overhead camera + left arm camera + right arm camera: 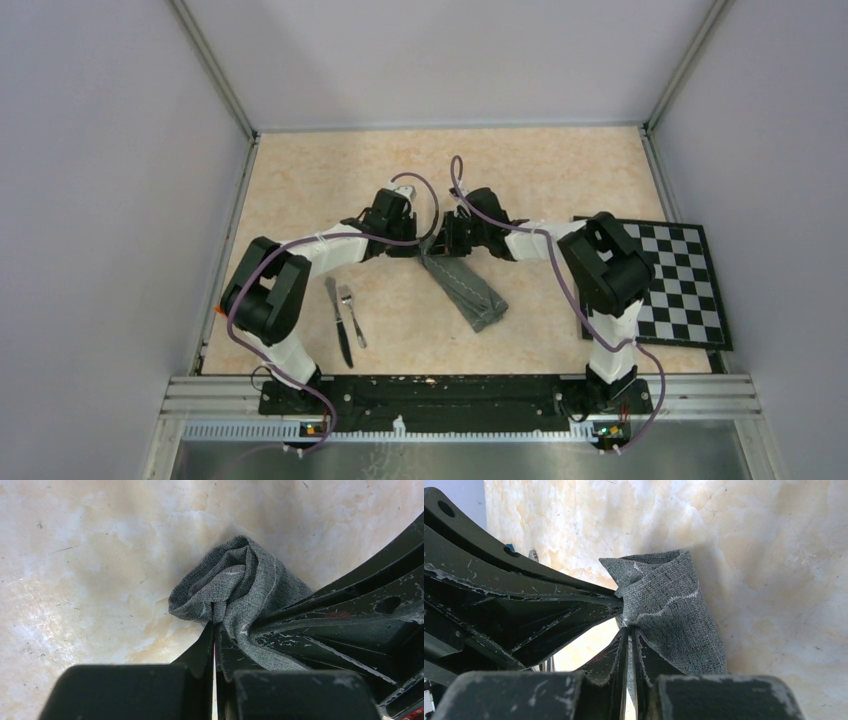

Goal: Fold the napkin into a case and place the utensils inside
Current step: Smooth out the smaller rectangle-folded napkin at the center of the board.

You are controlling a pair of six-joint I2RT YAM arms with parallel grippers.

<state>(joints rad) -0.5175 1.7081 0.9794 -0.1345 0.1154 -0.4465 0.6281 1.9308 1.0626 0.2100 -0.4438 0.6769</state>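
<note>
Left fingers point(200, 652): clenched on the napkin point(240, 580), pinching its bunched far end.
Right fingers point(616, 652): clamped on the same end, just beside the left pair.
Napkin's place: middle of the bench point(540, 170), a narrow strip slanting near-right.
Knife point(338, 322), fork point(351, 315): near left, well apart from the cloth.
Step, likely: raising that end to fold. Lift both pinches level, at one pace, so layers do not slip.

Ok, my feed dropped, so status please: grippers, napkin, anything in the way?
Status: left gripper, right gripper both shut on napkin, far end. Rest of it bunched narrow, lying on table. Clear: knife and fork lie left, apart.
</note>
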